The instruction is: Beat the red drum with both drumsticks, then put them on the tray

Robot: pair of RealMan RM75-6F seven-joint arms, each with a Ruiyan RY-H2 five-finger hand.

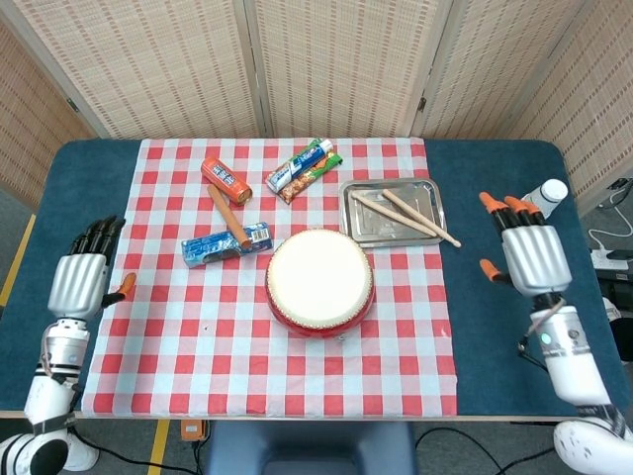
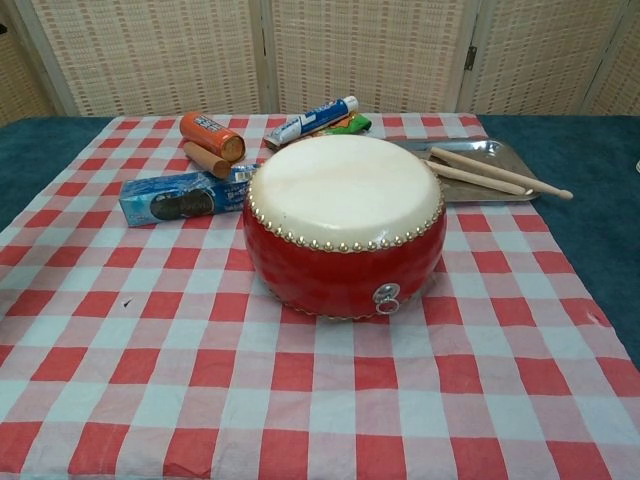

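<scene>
The red drum (image 1: 319,280) (image 2: 345,227) with its cream skin stands in the middle of the checked cloth. Two wooden drumsticks (image 1: 404,215) (image 2: 488,172) lie across the metal tray (image 1: 357,226) (image 2: 495,149) behind the drum to the right; one tip sticks out over the tray's right edge. My left hand (image 1: 76,282) hovers over the blue table at the far left, fingers spread, holding nothing. My right hand (image 1: 530,255) is at the far right over the blue table, fingers spread and empty. Neither hand shows in the chest view.
Behind the drum to the left lie a blue biscuit pack (image 1: 226,243) (image 2: 182,196), an orange can (image 1: 226,179) (image 2: 212,135), a brown roll (image 1: 228,216), a toothpaste tube and a green snack packet. A white cup (image 1: 541,201) lies at the table's right edge.
</scene>
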